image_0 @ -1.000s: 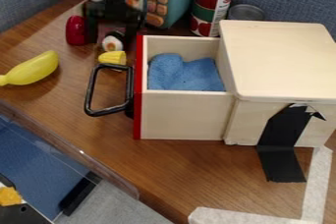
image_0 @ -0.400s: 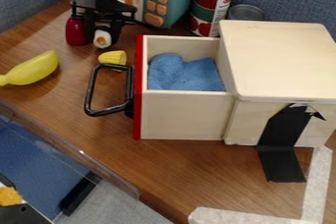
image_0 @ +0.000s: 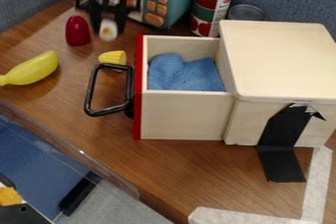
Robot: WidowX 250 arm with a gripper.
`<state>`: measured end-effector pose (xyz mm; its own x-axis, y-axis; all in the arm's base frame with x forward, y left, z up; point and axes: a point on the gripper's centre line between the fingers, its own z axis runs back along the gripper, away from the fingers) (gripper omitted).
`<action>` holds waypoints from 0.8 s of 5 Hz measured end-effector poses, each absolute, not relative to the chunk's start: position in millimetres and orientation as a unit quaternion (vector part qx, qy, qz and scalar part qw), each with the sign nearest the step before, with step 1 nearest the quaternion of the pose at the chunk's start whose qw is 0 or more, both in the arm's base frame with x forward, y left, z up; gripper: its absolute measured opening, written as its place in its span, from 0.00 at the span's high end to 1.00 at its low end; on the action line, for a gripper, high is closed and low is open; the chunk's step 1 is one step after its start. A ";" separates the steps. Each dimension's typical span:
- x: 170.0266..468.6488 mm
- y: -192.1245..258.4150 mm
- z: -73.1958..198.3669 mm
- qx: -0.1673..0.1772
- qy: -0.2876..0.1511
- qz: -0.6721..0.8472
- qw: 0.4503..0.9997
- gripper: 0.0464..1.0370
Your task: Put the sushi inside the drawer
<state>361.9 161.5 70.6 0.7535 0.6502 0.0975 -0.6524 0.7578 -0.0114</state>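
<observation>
Gripper [image_0: 107,21] fingers pinch the sushi [image_0: 107,32] at the far side of the table [image_0: 72,105], behind the yellow corn [image_0: 113,57] and to the left of the open drawer [image_0: 183,115] in the camera view. The grasp appears made, and the sushi looks to be clear of the tabletop. A blue cloth [image_0: 185,74] lies inside the drawer, whose red front faces the corn. What remains, by the look of it, is the carry over the drawer's wall, the lowering and the release.
</observation>
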 end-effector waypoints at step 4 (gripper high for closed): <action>328.9 20.7 140.5 -0.022 -0.085 0.195 0.977 0.55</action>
<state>328.9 20.7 140.5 0.9091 0.3853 0.1581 -0.3778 0.9227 -0.0761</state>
